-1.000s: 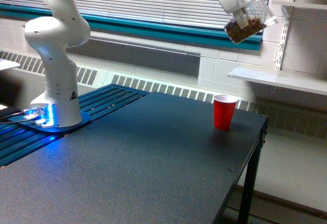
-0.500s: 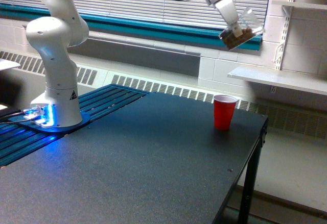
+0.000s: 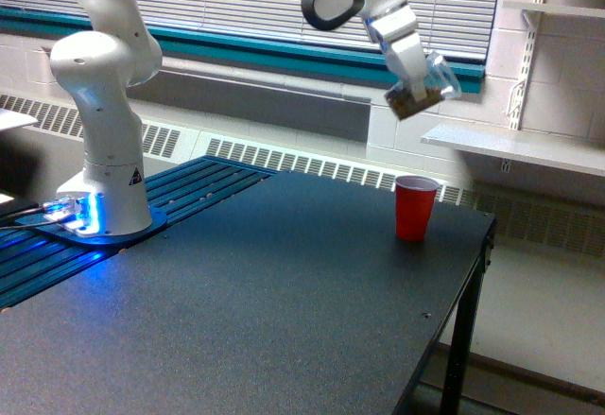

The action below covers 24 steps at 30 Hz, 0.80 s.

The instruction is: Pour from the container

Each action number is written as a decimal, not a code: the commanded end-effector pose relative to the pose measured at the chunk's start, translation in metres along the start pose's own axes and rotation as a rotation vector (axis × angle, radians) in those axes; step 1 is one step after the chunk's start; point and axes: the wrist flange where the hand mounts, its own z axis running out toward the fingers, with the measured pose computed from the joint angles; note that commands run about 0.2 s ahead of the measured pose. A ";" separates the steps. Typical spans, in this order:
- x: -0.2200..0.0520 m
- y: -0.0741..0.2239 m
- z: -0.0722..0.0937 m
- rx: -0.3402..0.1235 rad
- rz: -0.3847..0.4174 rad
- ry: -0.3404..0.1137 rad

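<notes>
The container (image 3: pixel 423 88), a small clear plastic cup with brown granular bits in its lower end, hangs tilted in the air in the exterior view. My gripper (image 3: pixel 416 81) is shut on it, high above the table. An opaque red cup (image 3: pixel 415 207) stands upright on the black table (image 3: pixel 255 311) near its far right corner, almost directly below the container and well apart from it.
The arm's white base (image 3: pixel 104 164) stands at the exterior view's left on a blue-lit mount. A white wall shelf (image 3: pixel 515 146) juts out behind the table at the right. The table's right edge (image 3: pixel 473 292) drops off close to the red cup.
My gripper has carried the container down and toward the exterior view's left, from high at the right to a spot above the red cup. The red cup has not moved.
</notes>
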 end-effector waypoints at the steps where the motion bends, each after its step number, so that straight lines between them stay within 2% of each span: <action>1: -0.016 0.001 0.021 -0.029 -0.055 -0.038; 10: -0.036 0.002 0.045 -0.077 -0.135 -0.089; 24: -0.057 0.002 0.069 -0.142 -0.205 -0.153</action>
